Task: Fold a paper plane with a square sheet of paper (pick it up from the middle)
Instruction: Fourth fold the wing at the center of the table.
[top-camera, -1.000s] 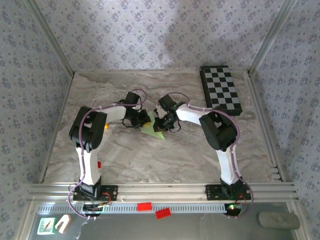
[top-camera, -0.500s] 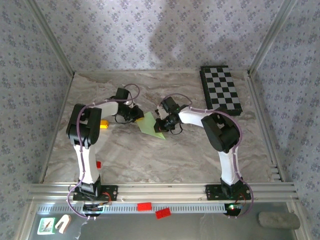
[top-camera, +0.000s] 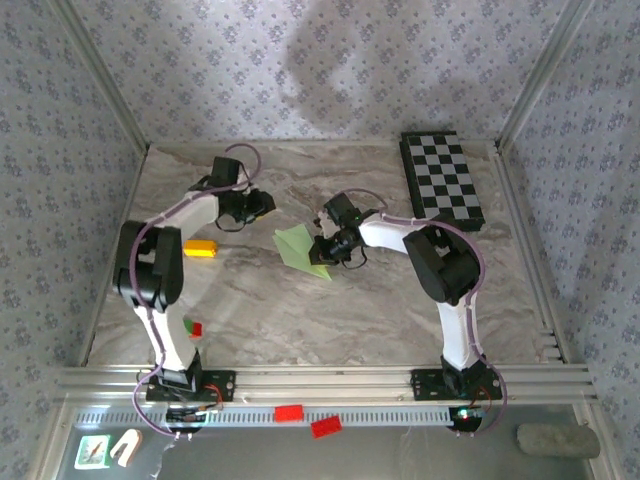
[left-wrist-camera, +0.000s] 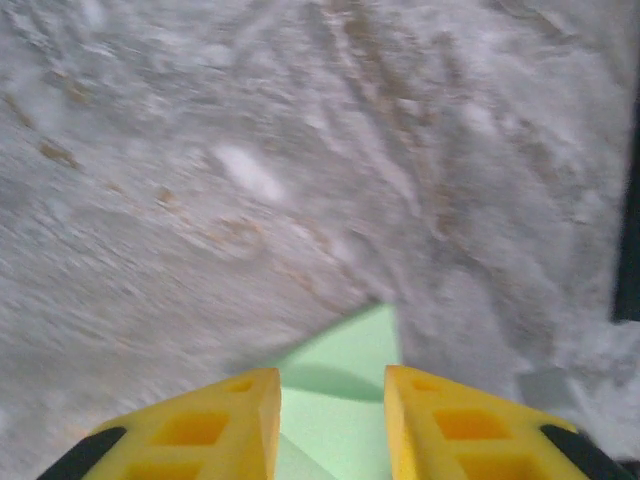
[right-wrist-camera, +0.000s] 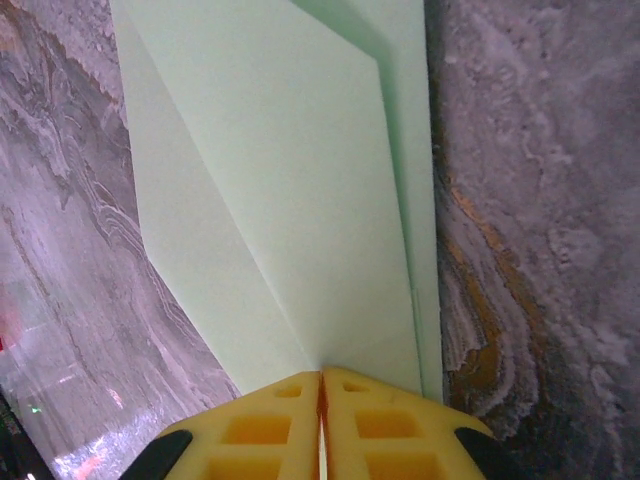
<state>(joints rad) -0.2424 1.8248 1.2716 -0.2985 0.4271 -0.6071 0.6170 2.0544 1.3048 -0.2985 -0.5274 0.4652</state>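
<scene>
Right pincer (right-wrist-camera: 322, 376) is clamped on the thin light-green folded paper sheet (right-wrist-camera: 270, 180), jaws meeting w/ no gap and biting the sheet's near edge at its narrower end. From that pincer the sheet runs straight ahead of the fingertips, flat on the grey marbled tabletop (right-wrist-camera: 520, 200), and widens w/ distance. Its long axis lines up approx. w/ the pincer's own pointing direction. A crease fans out from the grip pt toward the far left, and a 2nd layer's edge shows along the right side.

Left pincer (left-wrist-camera: 332, 376) has its jaws parted w/ nothing btwn them, i.e. it grips nothing. Its wrist view is blurred, but a green corner of the sheet shows beyond and below the gap. From above, this pincer sits near the sheet's far end but apart from it.

Judgement: folding has already given a pointed, layered dart shape. The right arm is nearer and acts as anchor. The next crease prob. needs the left pincer to come in on the free far end, along that same axis. Risk: the thin sheet may pivot about the single pinch.
</scene>
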